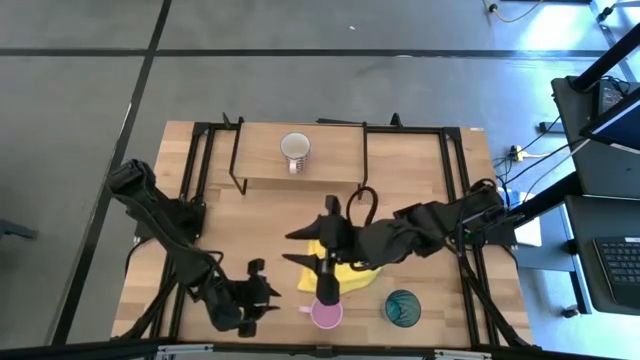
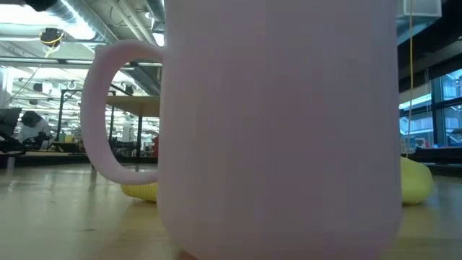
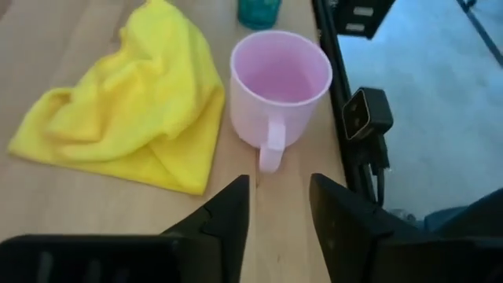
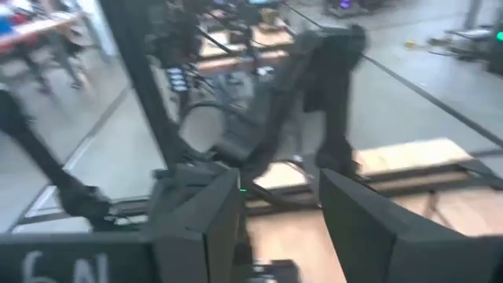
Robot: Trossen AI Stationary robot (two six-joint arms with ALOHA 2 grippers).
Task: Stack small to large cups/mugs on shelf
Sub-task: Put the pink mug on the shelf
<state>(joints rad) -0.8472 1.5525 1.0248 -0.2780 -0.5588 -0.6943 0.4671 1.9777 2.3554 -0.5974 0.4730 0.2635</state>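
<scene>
Dark fingers [image 3: 236, 208] apart — smooth round pink mug [image 3: 278, 90] beyond

Robotics laboratory in an open industrial hall. Light-wood desk [image 1: 420, 160] on a black metal frame, standing on a grey concrete floor [image 1: 80, 90] marked with dark seams. Two dark robot arms mounted at the desk's edges. Beside the desk, a side workstation with a keyboard [image 1: 615, 265] and loose cables [image 1: 530, 160] trailing across the floor. Seen level across the desk: exposed ceiling ducts and strip lights [image 2: 79, 22], rows of further benches, large windows [image 2: 433, 108] at one side.
</scene>
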